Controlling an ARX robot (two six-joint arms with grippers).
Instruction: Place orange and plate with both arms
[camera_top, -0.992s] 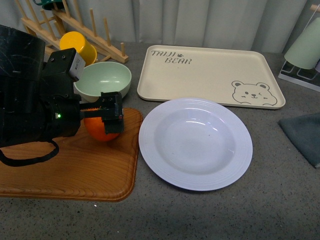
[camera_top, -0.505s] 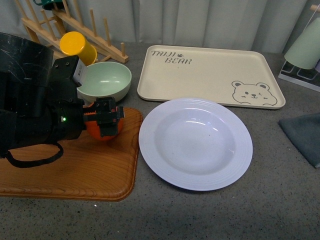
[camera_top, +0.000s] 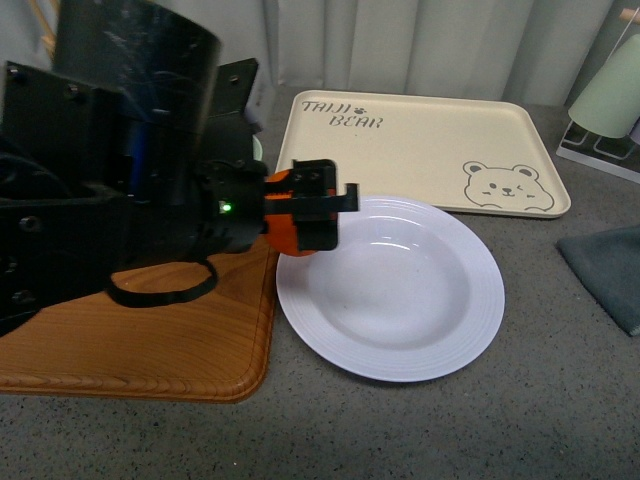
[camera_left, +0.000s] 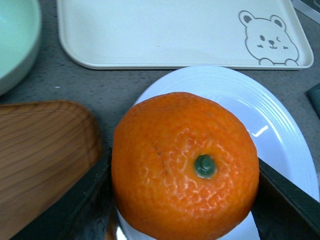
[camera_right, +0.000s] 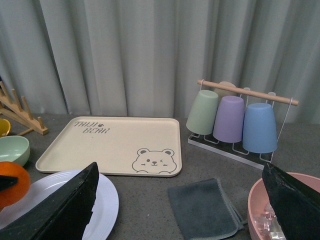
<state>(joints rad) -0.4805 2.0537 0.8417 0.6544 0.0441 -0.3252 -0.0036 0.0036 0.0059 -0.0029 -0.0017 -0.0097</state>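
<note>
So my left gripper (camera_top: 312, 205) pinches the orange (camera_left: 185, 165) over the plate (camera_top: 480, 300), not yet released. My right gripper (camera_right: 180, 205) hangs spread and empty; the plate awaits the orange, I judge.

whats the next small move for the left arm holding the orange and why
Probably shift the left gripper a little to the right, toward the middle of the plate, before lowering. Its fingers are shut on the orange, which hangs over the plate's left rim rather than its centre; released here it might roll off onto the wooden board.
</note>
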